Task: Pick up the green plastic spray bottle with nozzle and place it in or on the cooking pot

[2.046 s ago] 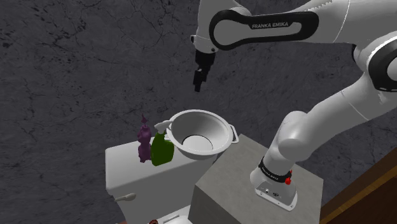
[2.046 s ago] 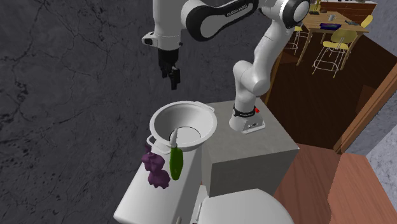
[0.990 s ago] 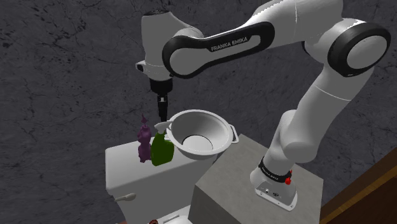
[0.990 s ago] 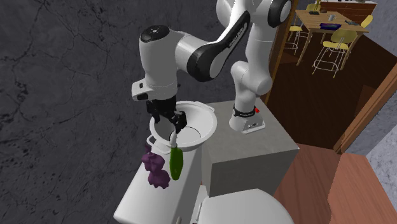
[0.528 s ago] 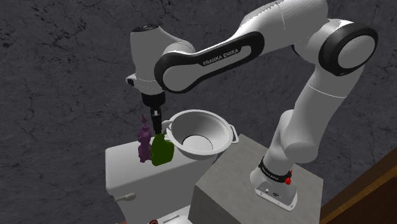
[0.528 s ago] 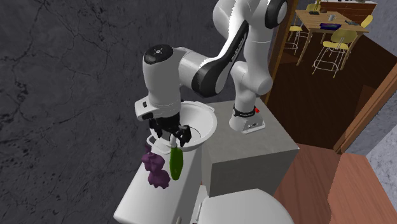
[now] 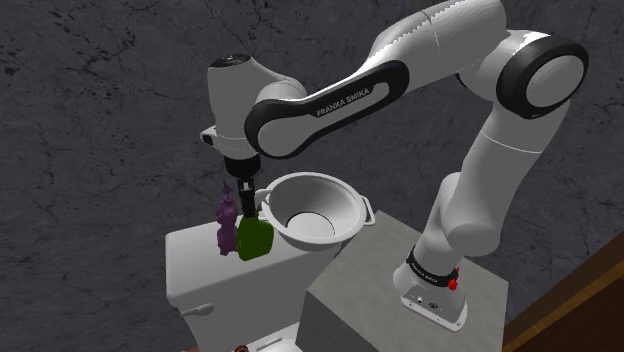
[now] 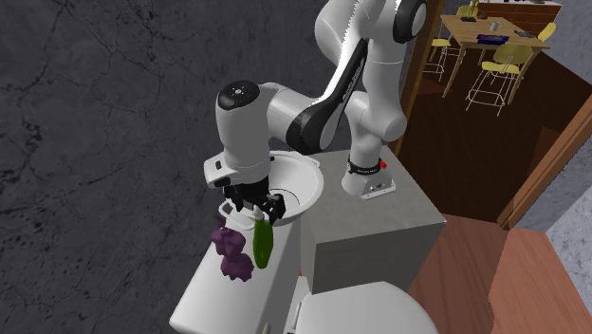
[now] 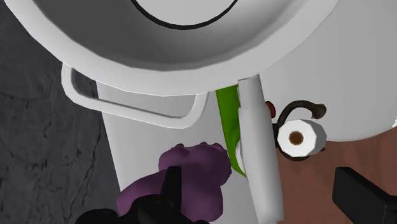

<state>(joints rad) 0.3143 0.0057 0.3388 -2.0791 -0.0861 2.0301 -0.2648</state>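
As the wide-open gripper (image 7: 243, 197) has been lowered over the green spray bottle (image 7: 254, 238), at eight o'clock from the pot (image 7: 350, 200), closing is due.

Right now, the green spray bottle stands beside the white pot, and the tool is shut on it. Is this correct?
Not quite. The tool is open, not shut: in the wrist view its fingers stand apart on either side of the green spray bottle, not touching it. The bottle does stand beside the white pot.

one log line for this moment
phase: pre-grasp | gripper: open, over green spray bottle | held: nothing | pot: beside bottle, on toilet tank
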